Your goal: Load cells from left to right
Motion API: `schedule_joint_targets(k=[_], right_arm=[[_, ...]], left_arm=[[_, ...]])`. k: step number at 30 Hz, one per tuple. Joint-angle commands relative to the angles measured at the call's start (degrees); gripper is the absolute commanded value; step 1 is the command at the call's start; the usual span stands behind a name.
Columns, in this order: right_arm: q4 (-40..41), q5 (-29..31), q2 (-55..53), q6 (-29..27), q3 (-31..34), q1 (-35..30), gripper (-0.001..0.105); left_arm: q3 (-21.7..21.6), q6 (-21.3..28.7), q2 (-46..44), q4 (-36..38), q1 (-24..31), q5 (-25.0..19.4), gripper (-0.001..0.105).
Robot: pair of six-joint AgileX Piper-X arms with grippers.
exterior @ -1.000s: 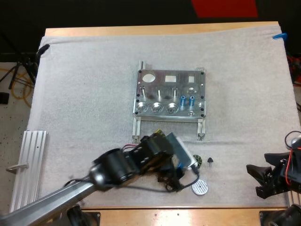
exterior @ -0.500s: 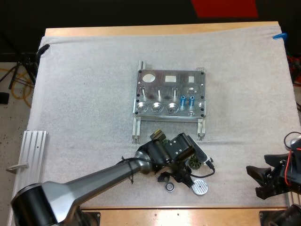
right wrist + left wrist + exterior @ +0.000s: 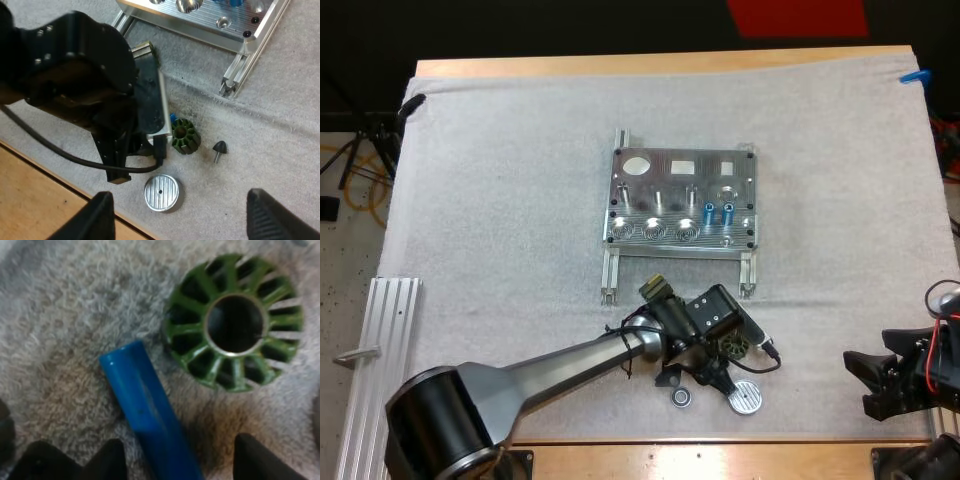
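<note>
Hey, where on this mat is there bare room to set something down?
Bare mat lies left and right of the metal fixture, out to the mat's edges. Between the fixture and the near edge it is crowded: the left claw sits among a blue cylinder, green gear and metal disc.

a bright blue cell lies flat, tilted, near the white mat's near edge. two blue cells stand upright in the mid-mat metal fixture's right front.

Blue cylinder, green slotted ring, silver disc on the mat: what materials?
Blue cylinder: smooth glossy blue skin, either anodised metal or plastic. Green slotted ring: matte green ribs around a bright bore rim, probably coated metal. Silver disc: brushed silvery face, likely bare machined aluminium.
</note>
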Motion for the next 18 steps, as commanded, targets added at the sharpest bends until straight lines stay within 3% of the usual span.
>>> schedule_joint_targets(k=[1,8,14,18], right_arm=[[0.15,-0.46,-0.19,-0.1,-0.08,-0.03,0.056],[0.15,-0.46,-0.19,-0.1,-0.08,-0.03,0.056],[-0.38,-0.46,-0.19,0.19,-0.08,-0.03,0.056],[-1.84,-0.46,-0.19,0.29,-0.08,-0.03,0.056]], left_arm=[[-0.4,-0.19,0.59,-0.11,0.23,0.39,0.047],[-0.4,-0.19,2.36,0.03,0.49,2.93,0.044],[-1.74,1.73,2.36,0.83,0.49,2.92,0.003],[-3.51,5.61,2.36,4.15,0.49,2.33,0.0]])
